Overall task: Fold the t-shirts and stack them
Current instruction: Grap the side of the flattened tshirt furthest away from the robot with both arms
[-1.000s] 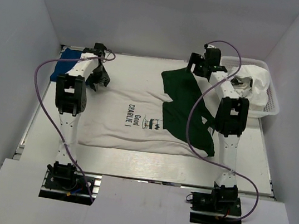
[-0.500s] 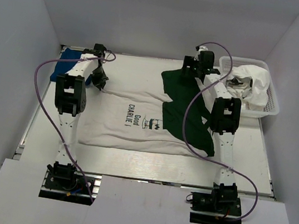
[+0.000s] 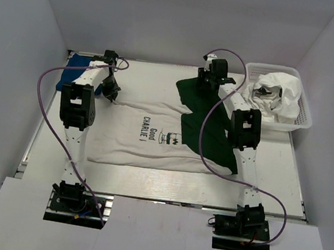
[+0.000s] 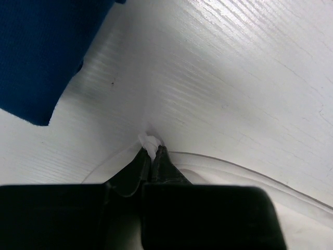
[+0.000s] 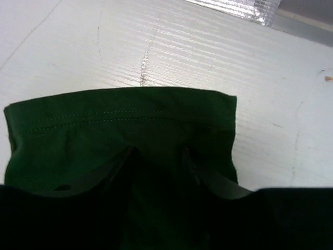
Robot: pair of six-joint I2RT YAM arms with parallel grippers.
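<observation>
The white tee (image 3: pixel 131 135) with dark green sleeves and black print lies spread across the table. My left gripper (image 3: pixel 110 93) is shut on a pinch of its white edge (image 4: pixel 150 141) at the far left corner, low against the table. My right gripper (image 3: pixel 206 84) is down on the far green sleeve (image 5: pixel 119 120). Its jaws stand partly apart, with sleeve cloth between the fingers (image 5: pixel 188 156). The royal-blue tee (image 3: pixel 75 68) lies folded at the back left, just beyond the left gripper, and fills the top left of the left wrist view (image 4: pixel 41 47).
A white basket (image 3: pixel 305 117) holding crumpled white cloth (image 3: pixel 279 95) stands at the back right, close to the right arm. Purple cables loop off both arms. White walls close in the table on three sides.
My right arm swung left and down onto the green sleeve, and its jaws narrowed. My left gripper closed on the white tee's edge and has stayed there.
</observation>
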